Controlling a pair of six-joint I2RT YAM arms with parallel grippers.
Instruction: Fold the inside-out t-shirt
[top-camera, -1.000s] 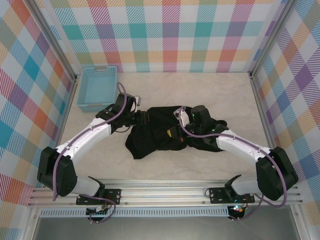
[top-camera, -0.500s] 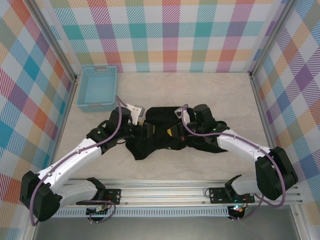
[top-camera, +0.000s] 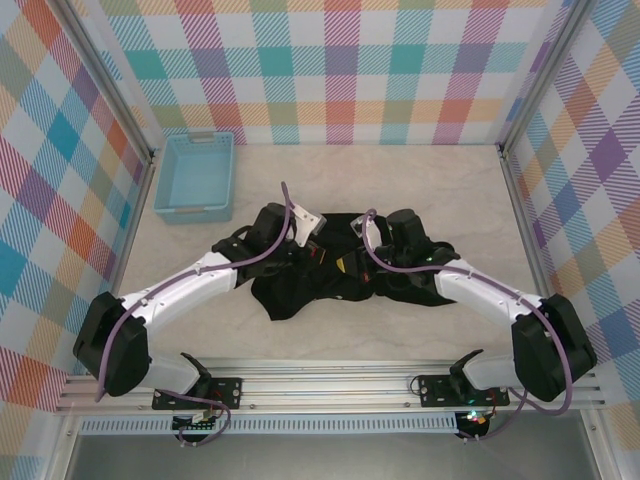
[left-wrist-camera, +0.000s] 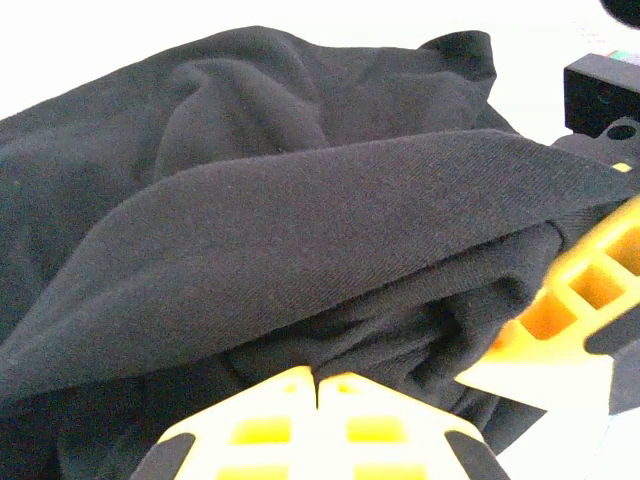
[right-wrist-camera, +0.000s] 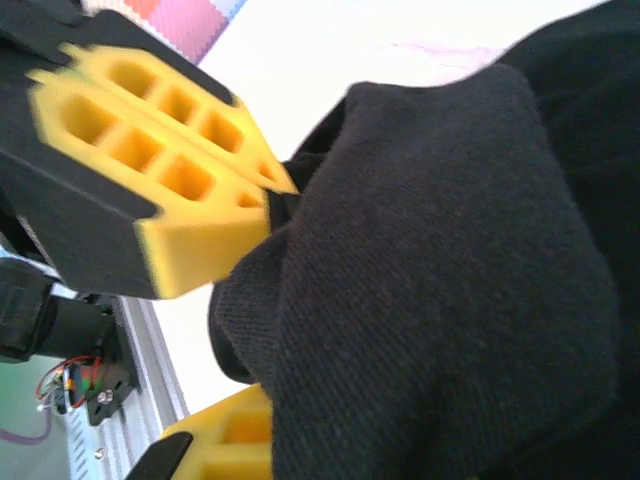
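Mid-table, the inside-out t-shirt (top-camera: 300, 290) lay as a crumpled black heap. No flat panel or clean fold showed, so the folding looked barely begun. The right gripper (right-wrist-camera: 240, 428) pinched a thick ridge of its cloth. The left gripper (left-wrist-camera: 318, 385) sat pressed together against the fabric — whether it caught any, I could not tell. At the far left stood the blue basket (top-camera: 196, 212).
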